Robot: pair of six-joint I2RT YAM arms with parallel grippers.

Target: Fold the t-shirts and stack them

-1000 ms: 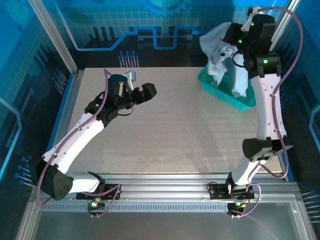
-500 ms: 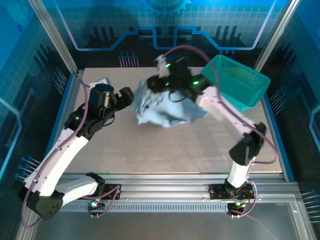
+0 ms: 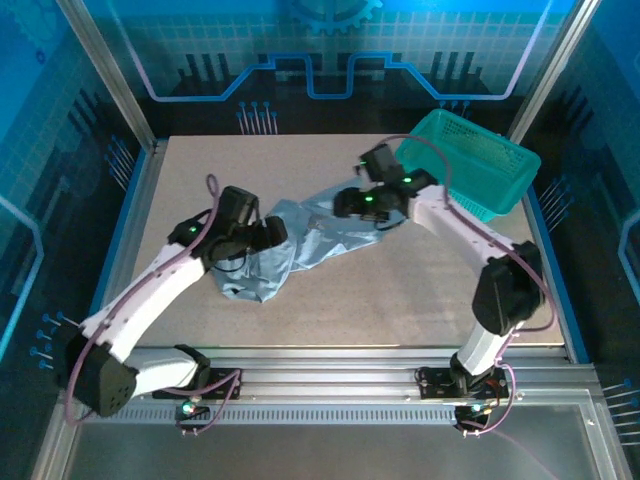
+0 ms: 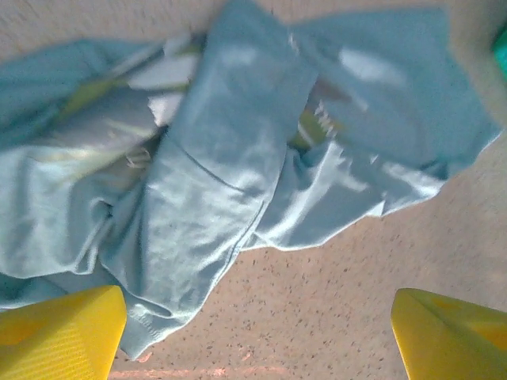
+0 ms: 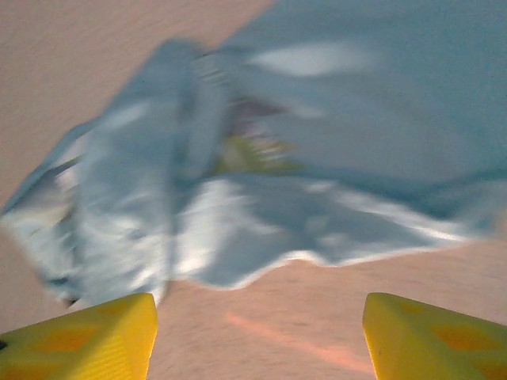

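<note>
Top external view: one t-shirt (image 3: 300, 240) now stretched out on table (image 3: 400, 300), earlier aloft; left gripper (image 3: 274, 236) and right gripper (image 3: 343, 206) both spread apart.

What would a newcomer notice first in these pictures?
A crumpled grey-blue t-shirt lies in the middle of the table, with the open left gripper and open right gripper over its two ends. A teal mesh basket sits at the far right corner.
</note>
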